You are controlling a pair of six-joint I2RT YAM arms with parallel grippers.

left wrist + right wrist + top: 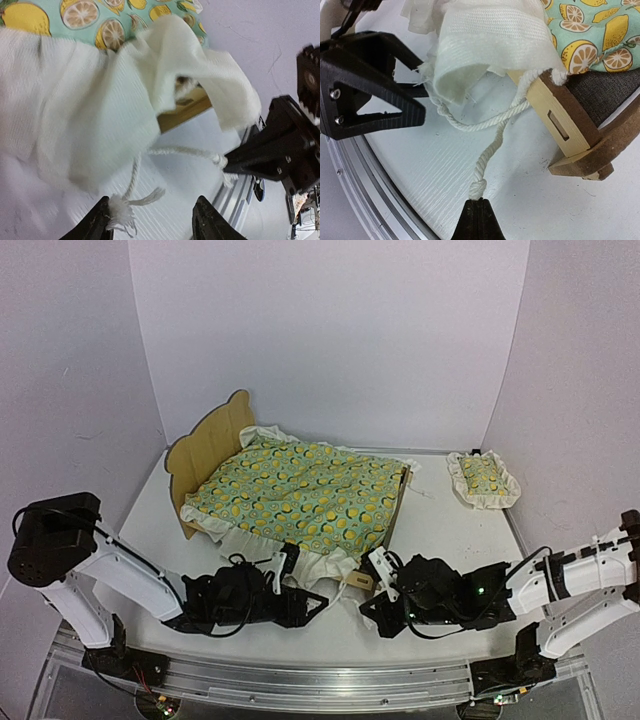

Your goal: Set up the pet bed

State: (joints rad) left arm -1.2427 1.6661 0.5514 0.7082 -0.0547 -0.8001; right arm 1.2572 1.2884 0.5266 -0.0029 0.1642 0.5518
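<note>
Jaws spread on the low left arm [130, 575]; right arm [570, 575] jaws pinch the rope [478, 184].

A green-yellow lemon-print blanket [300, 495] lies spread flat, its cream ruffle [75, 110] drooping to the white tabletop [450, 540]. 1 small matching ruffled pillow [482, 478] sits well apart at the far right corner. A white twisted cord [478, 188] with a knotted end trails beneath the ruffle.

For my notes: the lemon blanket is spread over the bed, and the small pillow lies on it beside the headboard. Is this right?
Not quite. The blanket does cover the bed, but the pillow lies on the table, apart from the bed, off its foot end. The top view shows it.
</note>
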